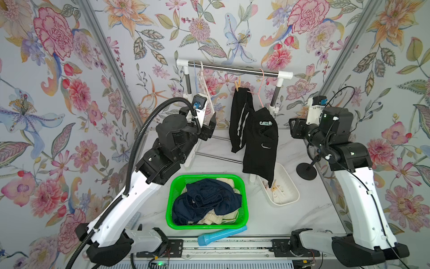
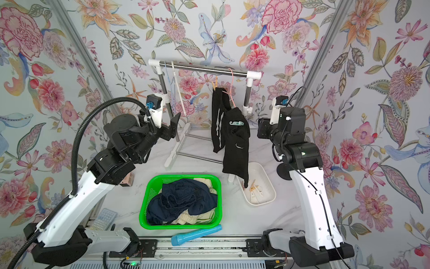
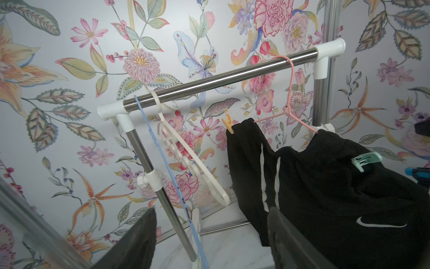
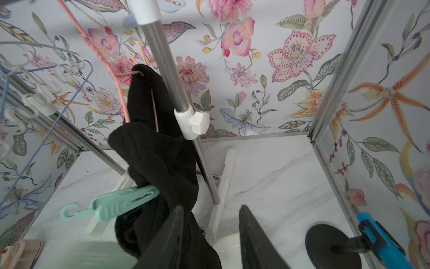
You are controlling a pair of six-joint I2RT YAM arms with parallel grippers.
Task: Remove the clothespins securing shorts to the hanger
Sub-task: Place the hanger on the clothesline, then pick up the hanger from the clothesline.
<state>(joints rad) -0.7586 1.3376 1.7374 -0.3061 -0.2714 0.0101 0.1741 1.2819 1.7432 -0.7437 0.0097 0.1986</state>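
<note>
Black shorts (image 1: 258,139) with pale side stripes hang from a pink hanger (image 1: 261,81) on the rack rail (image 1: 232,68). A tan clothespin (image 1: 237,85) (image 3: 227,122) pins their upper corner. A pale teal clip (image 1: 266,123) (image 4: 121,202) grips the fabric lower down. My left gripper (image 1: 209,127) (image 3: 211,233) is open, left of the shorts and apart from them. To their right my right gripper (image 1: 293,125) (image 4: 210,223) is open with nothing between its jaws; its fingers are clear of the hanging fabric in the right wrist view, with the teal clip off to its side.
A green basket (image 1: 172,198) in front holds navy shorts (image 1: 209,198) and cream shorts (image 1: 209,220). A white tray (image 1: 290,186) with loose clothespins sits under the black shorts. Bare white and blue hangers (image 1: 204,83) hang at the rail's left end. Blue tube (image 1: 221,235), black round stand (image 1: 306,171).
</note>
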